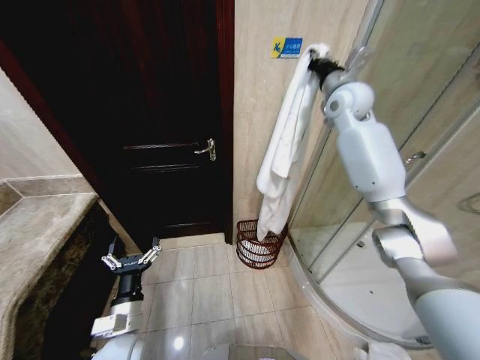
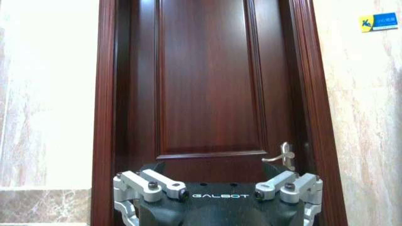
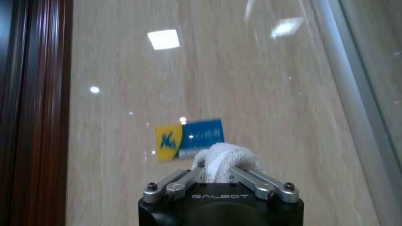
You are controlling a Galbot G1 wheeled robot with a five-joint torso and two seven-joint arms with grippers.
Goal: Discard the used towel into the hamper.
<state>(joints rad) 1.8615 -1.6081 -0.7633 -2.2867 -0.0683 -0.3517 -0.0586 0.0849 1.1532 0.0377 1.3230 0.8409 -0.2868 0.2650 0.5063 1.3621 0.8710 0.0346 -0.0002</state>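
Raised high by the beige stone-tiled wall, the right gripper (image 1: 319, 60) is clamped on one white terry towel (image 1: 283, 142), which hangs in long soft folds. One dark panelled wooden door (image 1: 142, 112) is seen to the left. One round open-weave hamper (image 1: 259, 244) of reddish-brown bands stands on the glossy floor tiles directly beneath the towel. The left gripper (image 1: 132, 259) is held low, fingers spread.
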